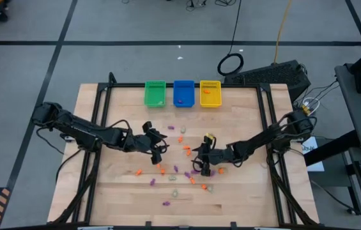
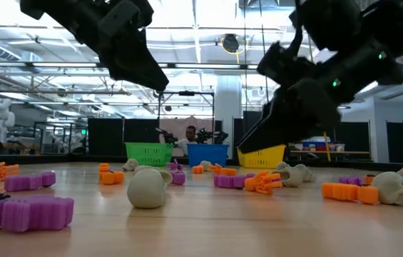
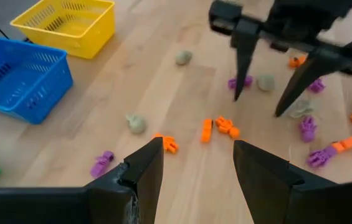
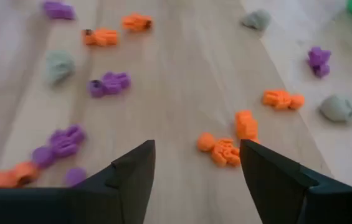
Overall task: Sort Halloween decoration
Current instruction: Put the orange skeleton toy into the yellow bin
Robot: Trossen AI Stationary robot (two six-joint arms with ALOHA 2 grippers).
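Note:
The Halloween decoration is a scatter of tiny orange, purple and pale trinkets lying on the wooden table's middle. My left gripper hovers open above the left part of the scatter, with nothing between its fingers. My right gripper stands open and low over the right part. An orange trinket lies on the table just ahead of its fingertips, and purple ones lie to one side. In the left wrist view my right gripper's fingers point down at the table.
A green bin, a blue bin and a yellow bin stand in a row at the table's far edge. Bare wood lies along the near edge. Black rails frame the table's sides.

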